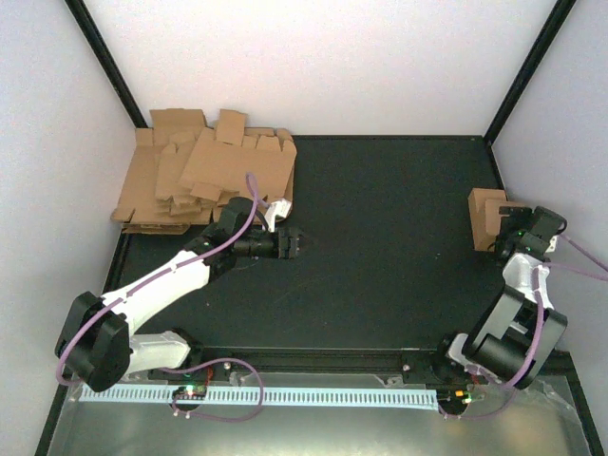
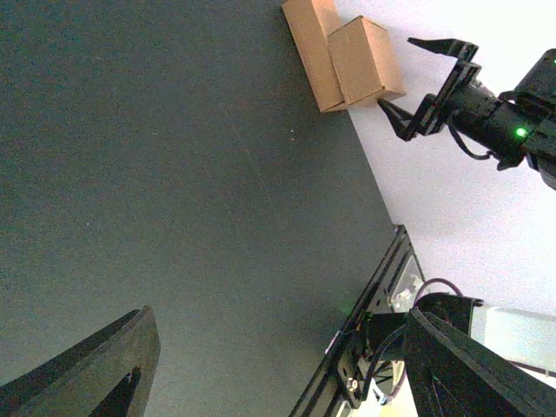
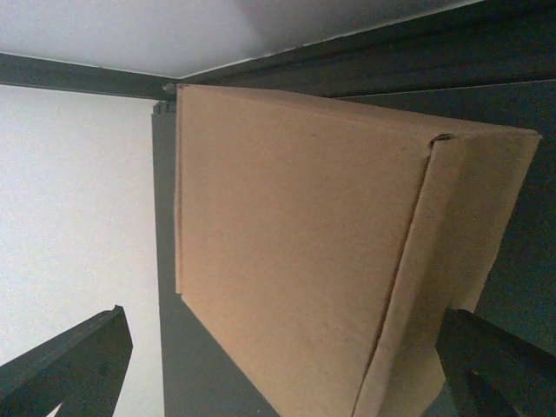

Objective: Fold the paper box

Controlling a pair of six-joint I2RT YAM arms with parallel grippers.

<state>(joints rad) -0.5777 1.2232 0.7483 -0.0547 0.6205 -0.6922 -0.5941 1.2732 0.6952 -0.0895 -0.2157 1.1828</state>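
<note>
The black table (image 1: 389, 256) is the work surface. At its far left corner lies a heap of flat cardboard blanks (image 1: 204, 176), probably kept there as stock, well apart from the working area.

The left arm (image 1: 171, 275) reaches out low over the middle of the table, its wrist just beside the heap's near edge. The right arm (image 1: 522, 313) is folded up at the right edge, aimed at two small brown cartons against the right wall.

The paper box (image 2: 365, 61) is the shorter carton, nearer the wall, touching the second cardboard brick (image 2: 308, 52) that lies on its table side. Seen from the right wrist, the paper box (image 3: 295, 234) fills the view, with a seam running down its right part. No loose flaps show, so it looks folded up already. Whether an end is open cannot be told. Parking it at the edge beside the other brick reads as a spot for finished pieces.

The right gripper (image 2: 401, 74) stands with jaws spread, just beside the paper box and holding nothing, as if releasing it or about to take it.

The left gripper (image 1: 294, 244) is also spread wide and empty, its fingers (image 2: 95, 369) hovering over bare table, plausibly idle or ready for the next blank.
</note>
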